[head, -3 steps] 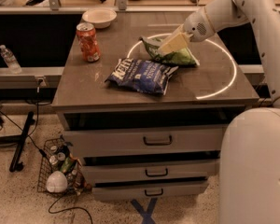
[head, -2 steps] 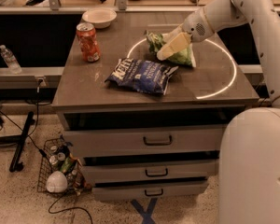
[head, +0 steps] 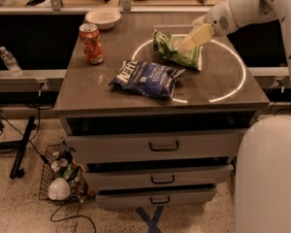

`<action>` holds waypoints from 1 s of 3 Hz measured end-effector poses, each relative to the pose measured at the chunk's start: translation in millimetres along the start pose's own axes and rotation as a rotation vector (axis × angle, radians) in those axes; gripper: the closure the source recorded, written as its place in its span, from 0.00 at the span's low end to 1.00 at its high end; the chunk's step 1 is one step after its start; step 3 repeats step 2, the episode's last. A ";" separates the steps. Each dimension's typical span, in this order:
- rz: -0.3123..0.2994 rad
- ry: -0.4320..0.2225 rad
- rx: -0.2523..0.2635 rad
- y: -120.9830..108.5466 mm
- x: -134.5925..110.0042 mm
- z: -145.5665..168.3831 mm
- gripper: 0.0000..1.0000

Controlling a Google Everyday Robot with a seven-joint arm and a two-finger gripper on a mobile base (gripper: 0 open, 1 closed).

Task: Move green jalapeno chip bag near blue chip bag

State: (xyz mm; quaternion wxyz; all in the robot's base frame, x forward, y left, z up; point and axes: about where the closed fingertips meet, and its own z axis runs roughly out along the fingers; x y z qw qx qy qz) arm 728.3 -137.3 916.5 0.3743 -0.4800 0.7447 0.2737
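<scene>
The green jalapeno chip bag (head: 176,51) lies on the table top, just behind and to the right of the blue chip bag (head: 148,78). The two bags almost touch at the blue bag's far right corner. The blue bag lies flat near the table's middle, with its white lettering facing up. My gripper (head: 186,44) reaches in from the upper right on the white arm (head: 242,8). Its tip is over the upper middle of the green bag, at or just above the bag's surface.
A red soda can (head: 91,43) stands at the table's left side. A white bowl (head: 103,18) sits at the back left. The table (head: 218,81) has drawers below its front edge. A water bottle (head: 9,61) and a wire basket (head: 63,178) are off to the left.
The green bag has stayed in about the same place near the blue bag on the table. The gripper has moved up and away from it.
</scene>
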 end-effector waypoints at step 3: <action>0.005 -0.091 0.168 -27.8 -11.5 -67.8 0.00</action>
